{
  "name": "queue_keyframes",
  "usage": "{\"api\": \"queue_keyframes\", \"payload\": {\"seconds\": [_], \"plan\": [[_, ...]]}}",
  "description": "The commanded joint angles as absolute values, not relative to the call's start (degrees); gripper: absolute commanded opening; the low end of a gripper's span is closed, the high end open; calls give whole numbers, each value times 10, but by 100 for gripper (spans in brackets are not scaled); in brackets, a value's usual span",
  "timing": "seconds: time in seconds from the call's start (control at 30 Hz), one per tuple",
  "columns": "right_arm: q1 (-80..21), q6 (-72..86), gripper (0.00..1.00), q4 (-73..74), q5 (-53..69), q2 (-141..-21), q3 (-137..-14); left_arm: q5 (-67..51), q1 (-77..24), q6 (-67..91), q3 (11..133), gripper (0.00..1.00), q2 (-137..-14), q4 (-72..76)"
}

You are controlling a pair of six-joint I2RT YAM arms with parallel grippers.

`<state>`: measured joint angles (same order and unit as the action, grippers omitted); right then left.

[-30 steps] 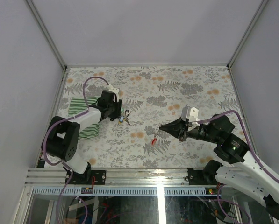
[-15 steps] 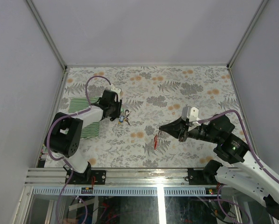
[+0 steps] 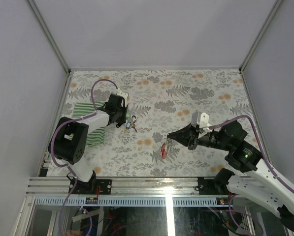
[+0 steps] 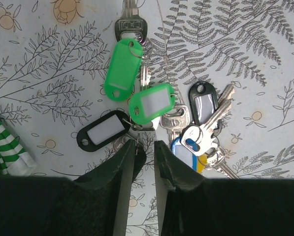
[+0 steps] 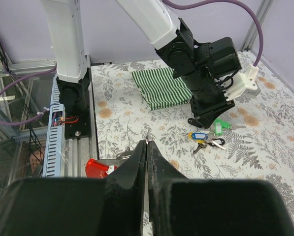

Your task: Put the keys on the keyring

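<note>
Left claw [image 4: 146, 147] narrowing over the keys [image 4: 151, 105]
Its jaws had drawn to a slim gap by the black tag [image 4: 103, 132]; keys lay heaped on the counter [image 4: 265, 59], pick-up judged near. Right claw [image 5: 147, 145], pressed together, pinched the red-tagged keyring [image 5: 98, 168].

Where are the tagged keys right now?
In the top view the keys lie on the left half of the table, just off the left gripper and right of the striped cloth; the left wrist view shows them close up.
</note>
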<state>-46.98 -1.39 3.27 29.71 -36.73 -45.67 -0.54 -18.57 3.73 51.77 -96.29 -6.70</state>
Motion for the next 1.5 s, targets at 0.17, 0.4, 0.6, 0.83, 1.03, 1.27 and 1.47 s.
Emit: {"api": "queue_keyframes", "payload": {"seconds": [0.17,0.4,0.6,0.83,1.03,1.27,1.47], "plan": [[-473,0,0,-17,315,-368,-461,15,-179,20,538,22,-978,-56],[-473,1,0,-17,318,-369,-461,13,-179,19,540,10,-977,-57],[-473,2,0,-18,319,-367,-462,2,-178,18,539,0,-970,-58],[-472,-27,0,3,308,-362,-476,-43,-179,5,527,0,-899,-77],[-473,-47,0,10,301,-363,-483,-112,-181,-22,494,0,-791,-91],[-473,-80,0,46,299,-372,-512,-288,-184,-92,484,0,-652,-105],[-473,-72,0,24,301,-384,-519,-461,-185,-128,500,0,-574,-78]]}}
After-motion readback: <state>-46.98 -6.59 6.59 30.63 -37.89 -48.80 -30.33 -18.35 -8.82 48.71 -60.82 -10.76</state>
